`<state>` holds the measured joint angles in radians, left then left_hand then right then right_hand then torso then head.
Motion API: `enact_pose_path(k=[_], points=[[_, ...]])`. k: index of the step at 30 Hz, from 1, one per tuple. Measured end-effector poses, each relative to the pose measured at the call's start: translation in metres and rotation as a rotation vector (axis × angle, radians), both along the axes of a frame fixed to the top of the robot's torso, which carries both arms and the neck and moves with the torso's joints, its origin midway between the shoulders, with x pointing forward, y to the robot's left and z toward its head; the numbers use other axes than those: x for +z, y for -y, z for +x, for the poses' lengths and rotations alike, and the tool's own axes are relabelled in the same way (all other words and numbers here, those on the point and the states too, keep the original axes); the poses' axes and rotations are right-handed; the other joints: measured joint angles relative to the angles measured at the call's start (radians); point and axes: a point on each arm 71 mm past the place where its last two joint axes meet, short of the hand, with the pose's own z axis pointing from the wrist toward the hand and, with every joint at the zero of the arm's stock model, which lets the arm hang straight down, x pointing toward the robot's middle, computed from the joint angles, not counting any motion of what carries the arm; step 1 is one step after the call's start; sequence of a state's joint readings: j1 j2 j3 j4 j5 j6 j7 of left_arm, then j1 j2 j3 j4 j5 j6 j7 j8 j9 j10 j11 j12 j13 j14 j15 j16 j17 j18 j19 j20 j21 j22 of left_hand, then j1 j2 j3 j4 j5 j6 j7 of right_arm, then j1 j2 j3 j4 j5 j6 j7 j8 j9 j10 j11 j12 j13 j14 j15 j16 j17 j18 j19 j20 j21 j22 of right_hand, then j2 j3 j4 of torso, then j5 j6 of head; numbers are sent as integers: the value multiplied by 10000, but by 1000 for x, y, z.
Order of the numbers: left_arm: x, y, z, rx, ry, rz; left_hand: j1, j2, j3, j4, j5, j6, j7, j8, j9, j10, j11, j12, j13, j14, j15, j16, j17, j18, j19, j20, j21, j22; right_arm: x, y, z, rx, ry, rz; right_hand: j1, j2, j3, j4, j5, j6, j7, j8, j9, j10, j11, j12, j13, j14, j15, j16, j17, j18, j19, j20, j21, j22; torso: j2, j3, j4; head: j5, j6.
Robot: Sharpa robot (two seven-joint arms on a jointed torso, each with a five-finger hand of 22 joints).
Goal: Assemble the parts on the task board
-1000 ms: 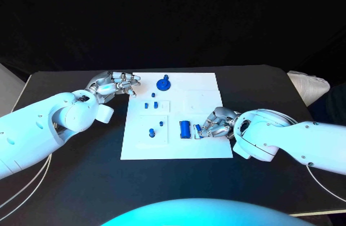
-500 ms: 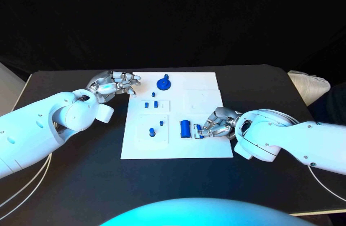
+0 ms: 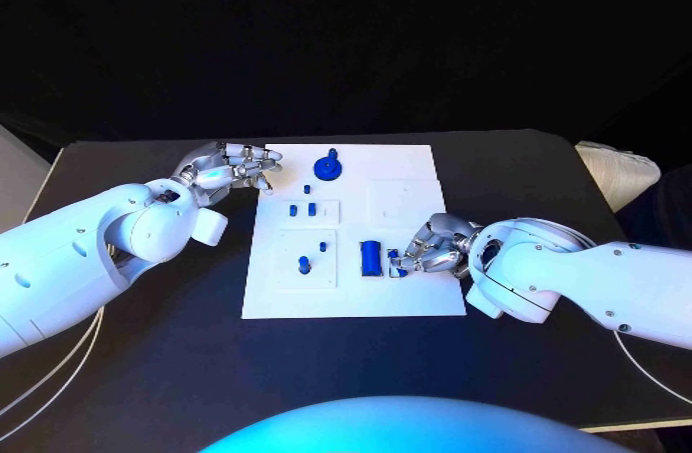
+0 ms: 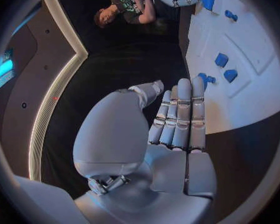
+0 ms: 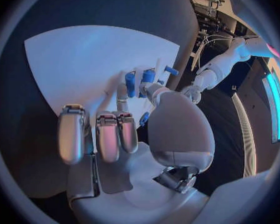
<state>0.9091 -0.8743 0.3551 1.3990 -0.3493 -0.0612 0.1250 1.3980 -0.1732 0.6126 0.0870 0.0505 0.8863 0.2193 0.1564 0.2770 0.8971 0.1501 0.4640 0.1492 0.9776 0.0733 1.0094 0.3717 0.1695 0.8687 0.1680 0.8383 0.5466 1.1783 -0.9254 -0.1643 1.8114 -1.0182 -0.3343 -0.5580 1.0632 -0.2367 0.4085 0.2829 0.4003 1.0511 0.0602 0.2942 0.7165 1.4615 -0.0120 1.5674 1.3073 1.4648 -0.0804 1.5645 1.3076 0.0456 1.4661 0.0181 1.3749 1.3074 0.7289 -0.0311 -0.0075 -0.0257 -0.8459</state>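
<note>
Eight blue parts [image 3: 371, 259] sit on one task board [image 3: 411, 188].

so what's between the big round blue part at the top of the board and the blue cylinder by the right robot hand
In the head view, between the round blue part and the blue cylinder lies only bare white task board.

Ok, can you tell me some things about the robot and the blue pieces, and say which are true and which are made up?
1. The task board is white. True.
2. The left hand holds a big blue piece. False: it holds nothing, by the board's far left corner.
3. The right hand is at the board's right side, beside a blue cylinder. True.
4. A red ball sits on the board. False: the pieces are blue.
</note>
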Motion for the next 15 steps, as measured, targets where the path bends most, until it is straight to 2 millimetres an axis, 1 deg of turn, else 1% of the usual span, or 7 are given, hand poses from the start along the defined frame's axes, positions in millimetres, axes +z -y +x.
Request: enact_pose_path(k=[10,15], points=[[0,0,0,-14,-8,0,0,0,0,0,0,0,0,0,-9,0,0,38,1,0,0,0,-1,1,0,0,-38,-17,1,0,1,-197,164,122,0,0,0,0,-36,0,0,0,0,0,0,0,0,0,0,0,-1,0,0,0,0,5,4,1,-1,9,-9],[0,0,0,-15,-7,3,-40,40,0,0,0,0,0,0,-9,0,0,38,1,0,0,0,-2,0,0,0,-38,-17,1,1,2,-278,216,162,0,0,0,0,-36,0,0,0,-1,0,0,0,0,0,0,0,-1,1,0,0,0,7,-1,5,3,12,-12]])
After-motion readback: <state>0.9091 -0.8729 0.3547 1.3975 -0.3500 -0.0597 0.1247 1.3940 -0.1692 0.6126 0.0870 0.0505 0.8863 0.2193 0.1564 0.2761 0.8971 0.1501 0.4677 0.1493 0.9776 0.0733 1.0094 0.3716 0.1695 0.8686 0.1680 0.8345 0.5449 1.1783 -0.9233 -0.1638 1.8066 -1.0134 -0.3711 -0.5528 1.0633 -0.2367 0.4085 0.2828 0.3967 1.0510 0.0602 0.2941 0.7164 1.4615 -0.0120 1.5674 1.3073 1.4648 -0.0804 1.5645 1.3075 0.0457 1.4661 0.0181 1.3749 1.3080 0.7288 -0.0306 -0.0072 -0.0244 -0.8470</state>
